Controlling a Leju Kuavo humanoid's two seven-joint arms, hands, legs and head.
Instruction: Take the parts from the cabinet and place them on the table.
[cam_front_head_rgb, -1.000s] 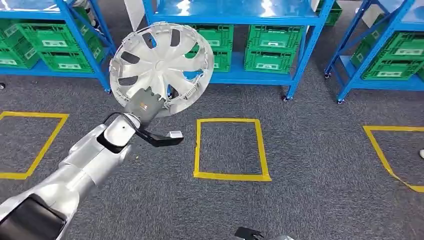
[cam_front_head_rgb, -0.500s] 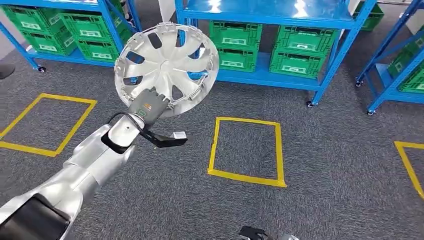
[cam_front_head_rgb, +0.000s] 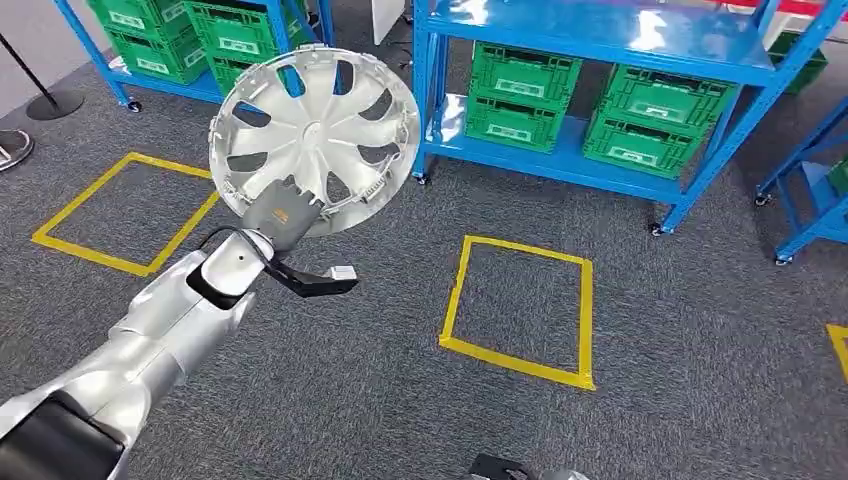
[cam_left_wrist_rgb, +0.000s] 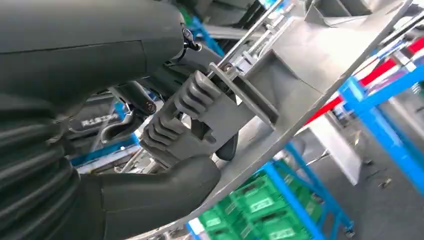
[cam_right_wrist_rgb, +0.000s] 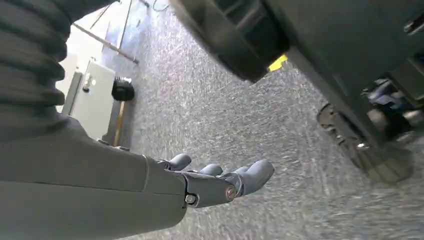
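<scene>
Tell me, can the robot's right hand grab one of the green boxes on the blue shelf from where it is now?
Probably not. The right hand hangs low over the carpet, fingers loose, holding nothing. The green crates sit on the blue rack beyond the yellow taped square, seemingly out of reach unless the robot walks closer.

The lower edge of the round silver spoked wheel cover, at 6 o'clock, is hidden behind the left hand; in the left wrist view its rim runs off the frame. The blue steel shelf rack is cut off at 12 o'clock. Labels on the green plastic crates are too small to read.
</scene>
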